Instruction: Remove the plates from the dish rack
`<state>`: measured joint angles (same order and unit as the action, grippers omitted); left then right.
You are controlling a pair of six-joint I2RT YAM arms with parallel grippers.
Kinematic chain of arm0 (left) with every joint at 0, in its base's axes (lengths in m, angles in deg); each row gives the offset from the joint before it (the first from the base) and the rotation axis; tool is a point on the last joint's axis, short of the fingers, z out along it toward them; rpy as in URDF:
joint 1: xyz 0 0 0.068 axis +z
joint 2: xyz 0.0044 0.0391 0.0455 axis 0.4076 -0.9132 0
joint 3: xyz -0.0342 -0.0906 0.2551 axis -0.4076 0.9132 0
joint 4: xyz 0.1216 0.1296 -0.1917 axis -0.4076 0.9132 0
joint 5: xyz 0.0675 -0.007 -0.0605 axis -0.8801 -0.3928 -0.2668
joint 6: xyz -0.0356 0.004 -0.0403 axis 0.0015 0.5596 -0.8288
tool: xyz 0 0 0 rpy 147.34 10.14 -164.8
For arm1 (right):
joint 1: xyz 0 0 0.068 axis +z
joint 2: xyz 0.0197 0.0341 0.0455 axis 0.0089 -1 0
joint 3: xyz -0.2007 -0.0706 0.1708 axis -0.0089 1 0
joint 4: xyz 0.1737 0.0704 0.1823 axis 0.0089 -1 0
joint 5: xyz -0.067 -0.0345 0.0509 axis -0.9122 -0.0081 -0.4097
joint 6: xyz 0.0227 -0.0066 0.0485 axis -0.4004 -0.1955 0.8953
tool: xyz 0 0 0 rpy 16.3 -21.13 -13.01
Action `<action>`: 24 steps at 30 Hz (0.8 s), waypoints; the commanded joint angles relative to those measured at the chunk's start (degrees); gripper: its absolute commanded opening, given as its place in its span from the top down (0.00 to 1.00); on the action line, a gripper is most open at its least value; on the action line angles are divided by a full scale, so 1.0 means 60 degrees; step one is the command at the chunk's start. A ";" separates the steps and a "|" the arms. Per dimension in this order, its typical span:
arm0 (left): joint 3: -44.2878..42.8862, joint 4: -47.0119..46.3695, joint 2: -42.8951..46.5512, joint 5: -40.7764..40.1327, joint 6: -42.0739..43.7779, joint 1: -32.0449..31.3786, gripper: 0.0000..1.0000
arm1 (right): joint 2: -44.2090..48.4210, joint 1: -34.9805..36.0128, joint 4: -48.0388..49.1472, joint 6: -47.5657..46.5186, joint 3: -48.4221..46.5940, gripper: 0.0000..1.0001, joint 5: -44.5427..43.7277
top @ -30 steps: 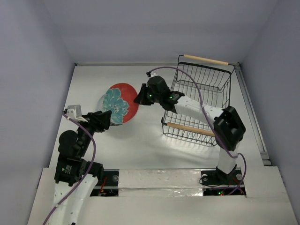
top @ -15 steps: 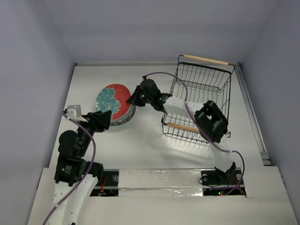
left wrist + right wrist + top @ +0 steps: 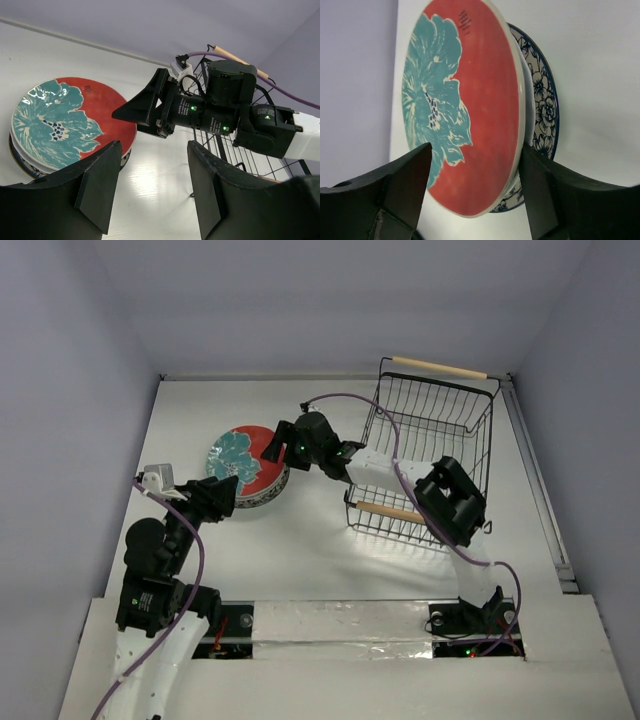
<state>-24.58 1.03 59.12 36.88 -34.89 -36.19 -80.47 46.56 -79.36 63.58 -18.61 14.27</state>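
The red plate with a teal flower [image 3: 245,455] lies on top of a stack of plates on the left of the table; it also shows in the left wrist view [image 3: 65,120] and the right wrist view [image 3: 470,115]. Under it the white plate with blue flowers [image 3: 542,100] sticks out. My right gripper [image 3: 283,440] [image 3: 475,150] is open at the stack's right edge, its jaws straddling the red plate's rim with a gap on the face side. My left gripper [image 3: 222,495] [image 3: 154,147] is open and empty just in front of the stack. The black wire dish rack [image 3: 400,514] shows no plates.
The rack stands at the right, one wooden handle [image 3: 440,367] raised at the back, and shows behind the right arm in the left wrist view [image 3: 235,155]. The right arm reaches across the rack's left side. A purple cable [image 3: 350,400] loops above it.
The right arm brought the tilted red plate down and left onto the stack, and its jaws have opened off it. The left arm has not moved.
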 commanded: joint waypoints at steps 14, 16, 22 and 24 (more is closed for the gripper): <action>-0.0235 -0.0295 0.0076 0.0183 0.0068 0.0061 0.17 | 0.4872 0.0490 -0.0355 -0.3021 0.0941 0.09 -0.2920; -0.0250 -0.0295 0.0076 0.0183 0.0083 0.0061 0.12 | 0.5666 0.0490 -0.0370 -0.3533 0.1510 0.25 -0.3272; -0.0367 -0.0324 0.0061 0.0197 0.0214 0.0061 0.08 | 0.9971 0.0490 -0.0793 -0.4486 0.3620 1.00 -0.4881; -0.0382 -0.0411 0.0032 0.0285 0.0243 0.0061 0.07 | 1.1230 0.0490 -0.0984 -0.4720 0.4470 0.96 -0.5684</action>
<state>-24.62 1.03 59.14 37.50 -34.48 -36.19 -21.54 49.07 -83.79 40.13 3.68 -10.34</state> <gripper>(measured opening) 0.927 0.030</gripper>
